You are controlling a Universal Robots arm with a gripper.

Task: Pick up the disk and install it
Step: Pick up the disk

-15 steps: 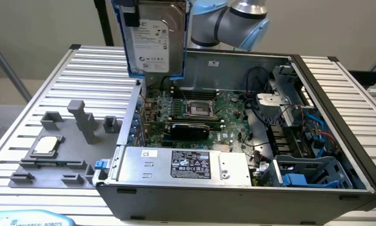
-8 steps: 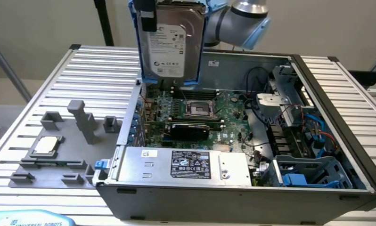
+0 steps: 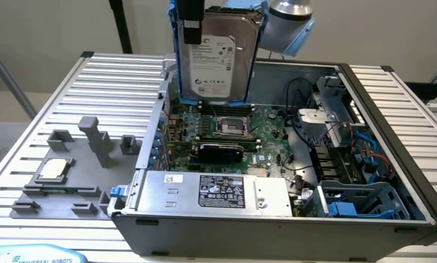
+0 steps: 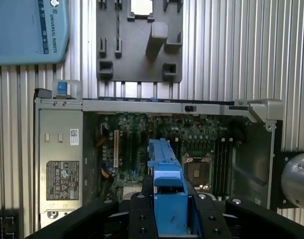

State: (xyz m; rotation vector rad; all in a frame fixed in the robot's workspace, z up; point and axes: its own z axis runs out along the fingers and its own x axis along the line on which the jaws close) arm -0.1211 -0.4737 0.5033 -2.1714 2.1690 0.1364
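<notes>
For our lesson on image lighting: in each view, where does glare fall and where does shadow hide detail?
Exterior view: soft, even light; the disk is clearly lit, while the case is darker inside around the blue cage. Wrist view: bright streaks run along the ribbed table; the motherboard lies dim between the walls.

- In the exterior view, the blue-framed silver-grey rectangular hard drive (image 3: 217, 55) is held upright above the open grey metal computer case (image 3: 277, 230), toward its 11 o'clock.
- The flat grey plastic fixture plate (image 3: 58, 200) is laid at the case's 9 o'clock.
</notes>
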